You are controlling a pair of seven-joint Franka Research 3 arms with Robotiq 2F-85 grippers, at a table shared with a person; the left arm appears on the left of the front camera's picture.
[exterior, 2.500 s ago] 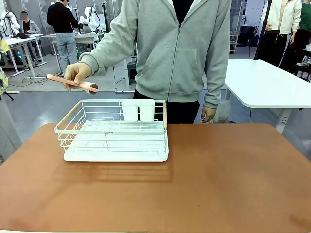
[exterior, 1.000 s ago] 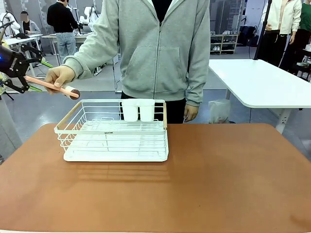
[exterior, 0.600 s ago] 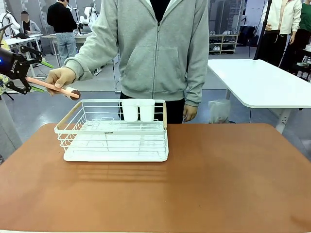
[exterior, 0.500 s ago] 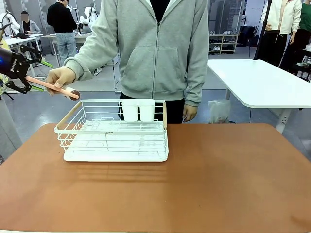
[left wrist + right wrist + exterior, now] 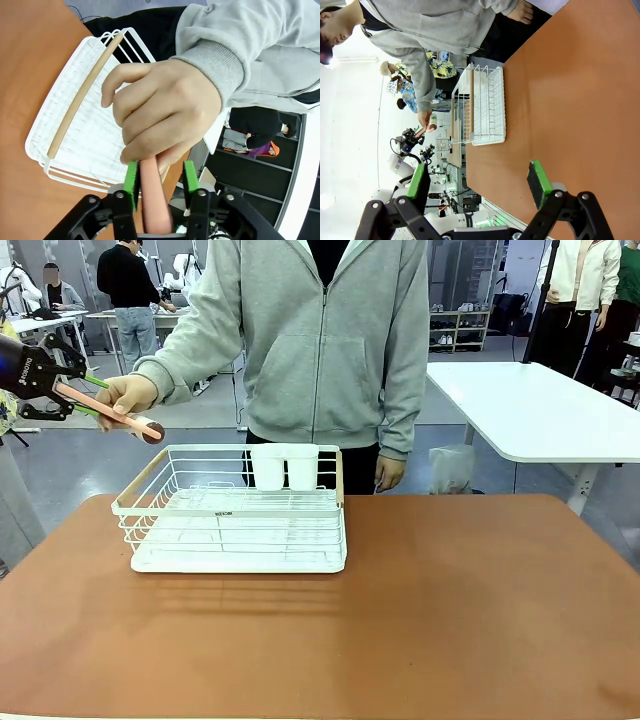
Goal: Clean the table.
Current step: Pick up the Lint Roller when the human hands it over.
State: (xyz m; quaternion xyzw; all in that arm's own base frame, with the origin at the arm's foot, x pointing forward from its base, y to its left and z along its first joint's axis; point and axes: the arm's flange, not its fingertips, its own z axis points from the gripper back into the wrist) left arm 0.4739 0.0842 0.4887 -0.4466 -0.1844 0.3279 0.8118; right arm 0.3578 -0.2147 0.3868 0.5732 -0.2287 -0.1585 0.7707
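A person across the reddish-brown table (image 5: 450, 620) holds out a pink-handled tool (image 5: 148, 430) with a dark round end, up in the air left of the white wire rack (image 5: 240, 530). My left gripper (image 5: 78, 398) is closing around the free end of the pink handle (image 5: 152, 200), the green pads not yet both pressed against it right below the person's hand (image 5: 160, 110). The hand still grips the handle. My right gripper (image 5: 477, 180) hangs open above the table (image 5: 580, 100), nothing between its fingers, far from the rack (image 5: 487, 107).
The rack holds two white cups (image 5: 285, 468) at its far edge and has a wooden handle (image 5: 82, 95) on its side. The person in a grey hoodie (image 5: 320, 340) stands at the far edge. A white table (image 5: 540, 410) stands behind on the right.
My left gripper's fingers are closing from wide open around the pink handle. The person's hand and the tool have stayed almost in place.
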